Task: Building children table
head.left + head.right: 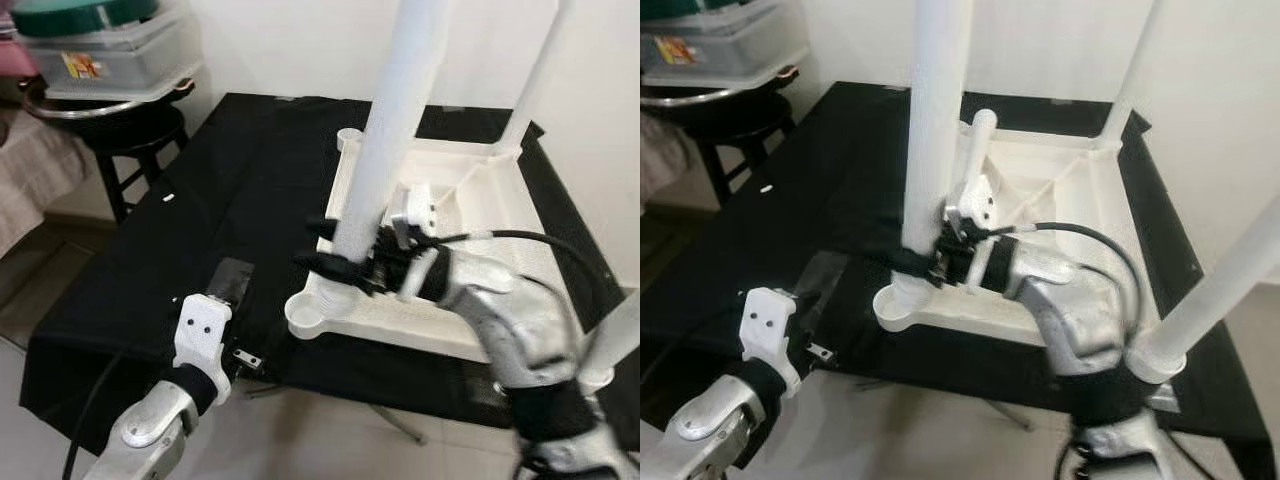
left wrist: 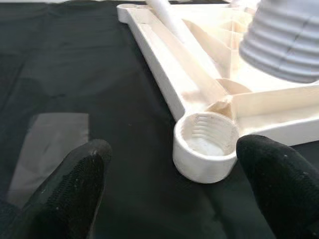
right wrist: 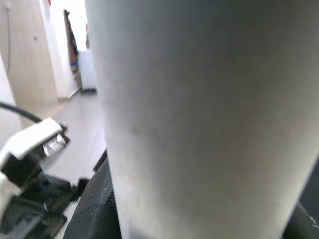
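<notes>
Tabletop, white plastic and turned underside up, lies on a black cloth that covers a low surface; every place below is given from this tabletop. At its near corner toward the robot's left sits an empty threaded socket, round and open. Just above that socket a white table leg stands nearly upright, its ribbed lower end hanging over the frame beside the socket rather than seated in it. The right gripper reaches in from the tabletop's near edge and grips this leg low down, its black fingers clamped around the tube. Another leg stands at the far corner, and one more rises at the near corner on the robot's right. The left gripper hovers over the cloth just outside the empty socket, with its two fingertips spread wide and holding nothing. A grey patch of tape lies on the cloth near that gripper. Well beyond the tabletop's far left side, a dark stool carries a plastic storage box.
</notes>
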